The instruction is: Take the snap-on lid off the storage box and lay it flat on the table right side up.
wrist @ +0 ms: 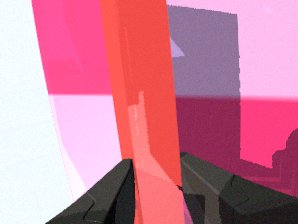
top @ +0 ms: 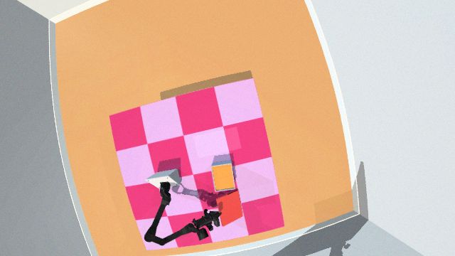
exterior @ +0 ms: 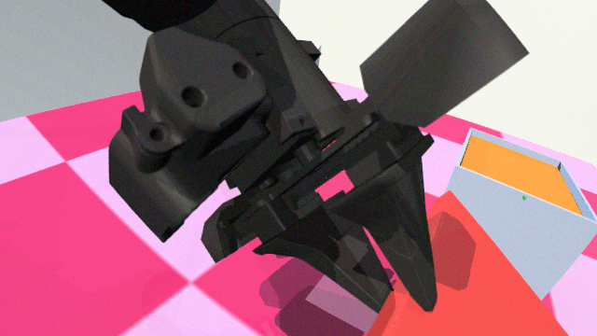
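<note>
- Pale walls and a light border surround the orange surface; a pink-and-magenta checkered area lies under the work.
- I have the pincer clamped on the red lid.
- Lid position: between the two fingertips, gripped near one edge and extending outward beyond them.
- Lid attitude: tilted, off the box, its shadow visible in my wrist view.
- Storage box: blue-grey, open-topped, orange inside, upright near the lid.
- Black arm: bent, reaching from the pale mount.
</note>
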`<action>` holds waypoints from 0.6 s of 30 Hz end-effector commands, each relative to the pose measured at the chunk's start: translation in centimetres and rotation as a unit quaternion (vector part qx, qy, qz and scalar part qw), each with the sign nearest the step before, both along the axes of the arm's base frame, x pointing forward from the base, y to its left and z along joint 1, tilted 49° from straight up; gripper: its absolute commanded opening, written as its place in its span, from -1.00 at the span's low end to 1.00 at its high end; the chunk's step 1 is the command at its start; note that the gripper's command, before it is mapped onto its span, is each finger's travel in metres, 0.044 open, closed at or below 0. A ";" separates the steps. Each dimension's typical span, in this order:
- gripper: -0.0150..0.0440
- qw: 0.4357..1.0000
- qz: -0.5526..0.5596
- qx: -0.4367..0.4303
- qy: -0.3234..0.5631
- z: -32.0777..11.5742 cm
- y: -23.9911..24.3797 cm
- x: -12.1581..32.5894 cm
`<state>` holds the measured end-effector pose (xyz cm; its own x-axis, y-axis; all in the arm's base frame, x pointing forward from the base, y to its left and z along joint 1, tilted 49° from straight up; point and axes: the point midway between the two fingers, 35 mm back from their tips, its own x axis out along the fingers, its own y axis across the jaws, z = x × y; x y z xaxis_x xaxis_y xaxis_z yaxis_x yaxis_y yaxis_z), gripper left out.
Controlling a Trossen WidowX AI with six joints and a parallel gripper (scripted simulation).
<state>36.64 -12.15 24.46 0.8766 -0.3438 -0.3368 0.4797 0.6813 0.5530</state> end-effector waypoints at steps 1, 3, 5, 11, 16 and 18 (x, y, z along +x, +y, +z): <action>-0.49 1.000 -0.015 0.003 0.019 -1.6 -1.1 -0.1; -0.49 1.000 -0.015 0.003 0.019 -1.7 -1.2 0.0; -0.49 1.000 -0.015 0.003 0.019 -1.8 -1.3 0.0; -0.49 1.000 -0.015 0.003 0.019 -2.1 -1.7 0.0; -0.49 1.000 -0.015 0.003 0.019 -2.4 -2.0 0.1; -0.49 1.000 -0.015 0.003 0.019 -2.5 -2.1 0.1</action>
